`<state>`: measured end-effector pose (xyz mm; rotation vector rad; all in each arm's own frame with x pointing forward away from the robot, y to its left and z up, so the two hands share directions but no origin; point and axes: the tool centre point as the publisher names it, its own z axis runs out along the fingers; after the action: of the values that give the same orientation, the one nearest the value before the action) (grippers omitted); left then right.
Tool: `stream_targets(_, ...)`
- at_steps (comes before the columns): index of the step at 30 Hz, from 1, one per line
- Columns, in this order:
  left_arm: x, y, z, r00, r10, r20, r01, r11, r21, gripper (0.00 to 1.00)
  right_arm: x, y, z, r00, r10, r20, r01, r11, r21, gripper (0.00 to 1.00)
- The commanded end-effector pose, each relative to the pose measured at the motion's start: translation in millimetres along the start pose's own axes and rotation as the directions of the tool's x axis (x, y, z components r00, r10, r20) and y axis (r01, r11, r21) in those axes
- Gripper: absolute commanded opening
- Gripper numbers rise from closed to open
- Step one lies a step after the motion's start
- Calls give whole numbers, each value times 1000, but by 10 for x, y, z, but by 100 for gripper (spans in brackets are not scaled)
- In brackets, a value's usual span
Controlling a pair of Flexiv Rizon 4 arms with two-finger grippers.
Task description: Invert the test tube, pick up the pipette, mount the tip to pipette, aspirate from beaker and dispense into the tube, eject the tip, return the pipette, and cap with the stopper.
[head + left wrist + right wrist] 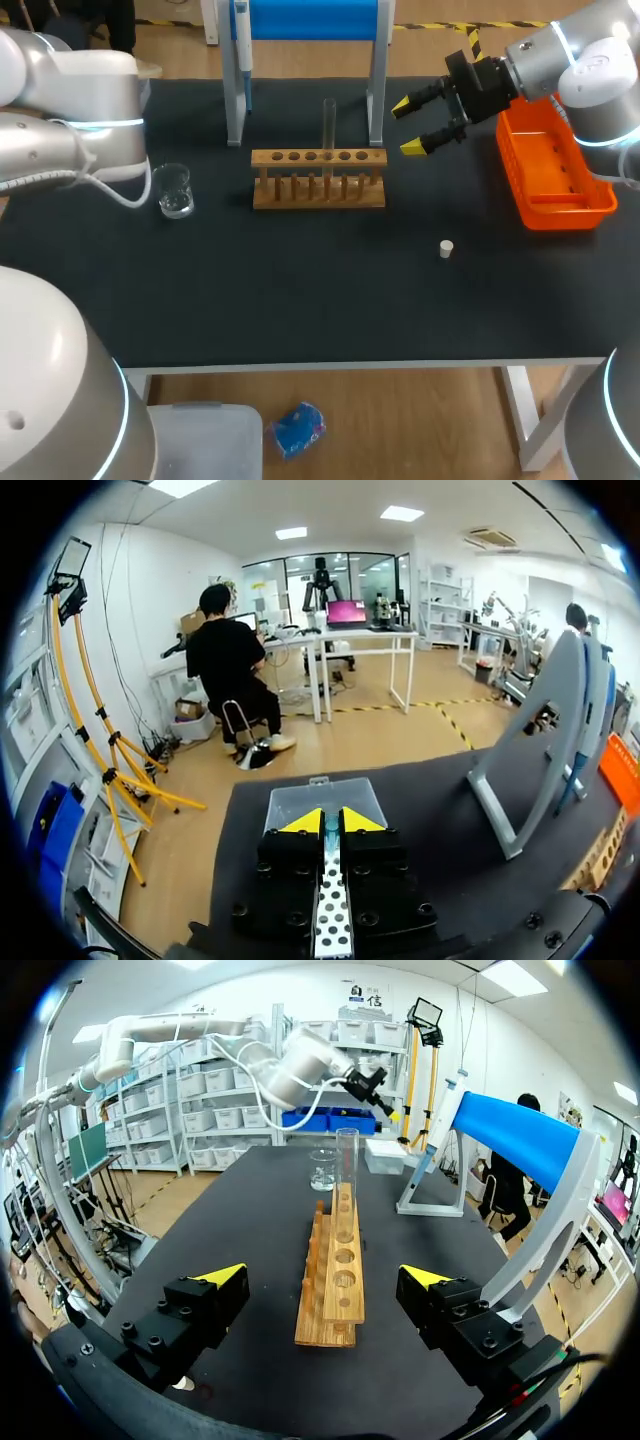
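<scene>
Head view, nearest us: a small white stopper lies alone on the dark table, well apart from everything else. Farther back sits the wooden rack, with the tube upright in one of its middle holes. The open end of the tube is up. Left of the rack, near our left arm, stands the beaker.

Our right gripper hangs off the rack's right end, fingers spread wide and holding nothing. In the right wrist view the rack runs straight ahead between those fingers, untouched. The tube stands along that line, with the beaker beyond it. An orange basket lies under the right arm.

Behind the rack rises the blue-topped stand; its right leg stands near the right gripper. The pipette hangs on its left side.

Our left gripper has its fingers closed on a thin white perforated strip, and a clear box sits just ahead of it.
</scene>
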<state>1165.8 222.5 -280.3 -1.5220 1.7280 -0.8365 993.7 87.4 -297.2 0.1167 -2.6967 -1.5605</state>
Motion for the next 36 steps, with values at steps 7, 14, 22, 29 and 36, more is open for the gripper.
stream_targets(7, 174, -333, -459, 988, 32, -150, -17, 995, 97, 0, -6, -4, -4, 1000, -1, -2, 1, 1000, 0, 100)
stream_targets(14, 174, -333, -459, 988, 32, -150, -17, 995, 97, 0, -6, -4, -4, 1000, -1, -2, 1, 1000, 0, 100)
stream_targets(22, 234, -439, -544, 979, 80, -187, -55, 989, 134, 0, -6, -4, -4, 1000, -1, -2, 1, 1000, 0, 100)
stream_targets(29, 700, -551, -1306, 872, 351, -341, -287, 932, 223, 0, -6, -4, -4, 1000, -1, -2, 1, 1000, 0, 100)
stream_targets(36, 1279, -407, -1996, 659, 527, -537, -459, 847, 268, 0, -6, -4, -4, 1000, -1, -2, 1, 1000, 0, 100)
